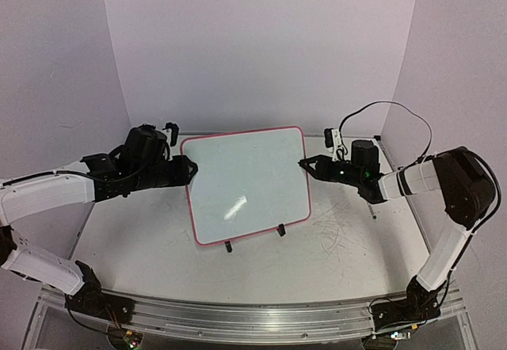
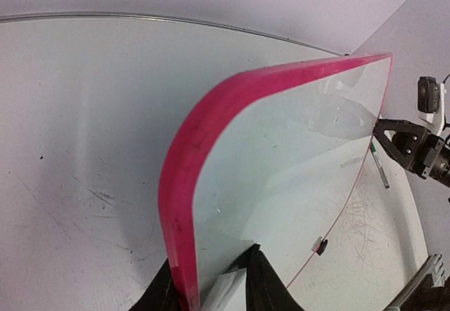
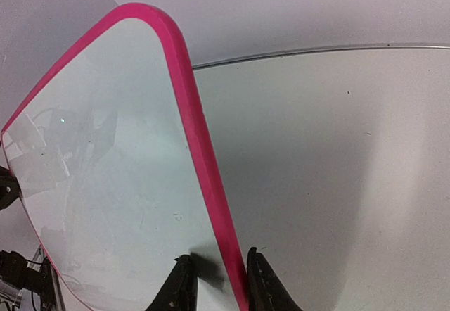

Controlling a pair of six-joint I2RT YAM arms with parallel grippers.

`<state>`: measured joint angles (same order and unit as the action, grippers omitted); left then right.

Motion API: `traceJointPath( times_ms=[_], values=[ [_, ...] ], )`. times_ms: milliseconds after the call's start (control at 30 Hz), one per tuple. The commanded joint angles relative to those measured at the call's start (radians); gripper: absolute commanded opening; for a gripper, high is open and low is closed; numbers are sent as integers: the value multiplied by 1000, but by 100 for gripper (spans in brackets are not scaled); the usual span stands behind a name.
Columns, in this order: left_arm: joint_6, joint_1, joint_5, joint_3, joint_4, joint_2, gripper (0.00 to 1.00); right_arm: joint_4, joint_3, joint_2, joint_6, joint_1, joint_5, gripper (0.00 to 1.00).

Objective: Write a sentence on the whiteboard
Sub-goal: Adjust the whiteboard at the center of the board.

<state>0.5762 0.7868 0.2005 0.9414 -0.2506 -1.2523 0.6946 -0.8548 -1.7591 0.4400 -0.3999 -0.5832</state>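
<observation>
The whiteboard [image 1: 245, 184] stood tilted at the middle of the table [image 1: 142, 247], its pink-red frame around a white face that carried a small patch of glare, with two black clips [image 1: 228, 246] at its near edge. The left gripper [image 1: 191, 169] met the frame's left side and the right gripper [image 1: 303, 163] its right side. Fine scratches marked the tabletop beside the board's right corner.

In full view from the top: whiteboard [image 3: 204, 156] lower edge.
</observation>
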Motion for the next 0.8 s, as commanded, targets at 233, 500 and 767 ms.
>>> traceJointPath(
  times_ms=[233, 500, 767],
  values=[
    [155, 11, 66, -185, 70, 156, 25, 138, -50, 31, 17, -88, -140, 28],
    [69, 11, 103, -104, 42, 147, 27, 136, -15, 85, 18, -121, -102, 25],
    [53, 1, 113, 48, 50, 24, 18, 145, 3, 109, -12, -123, -117, 6]
  ],
)
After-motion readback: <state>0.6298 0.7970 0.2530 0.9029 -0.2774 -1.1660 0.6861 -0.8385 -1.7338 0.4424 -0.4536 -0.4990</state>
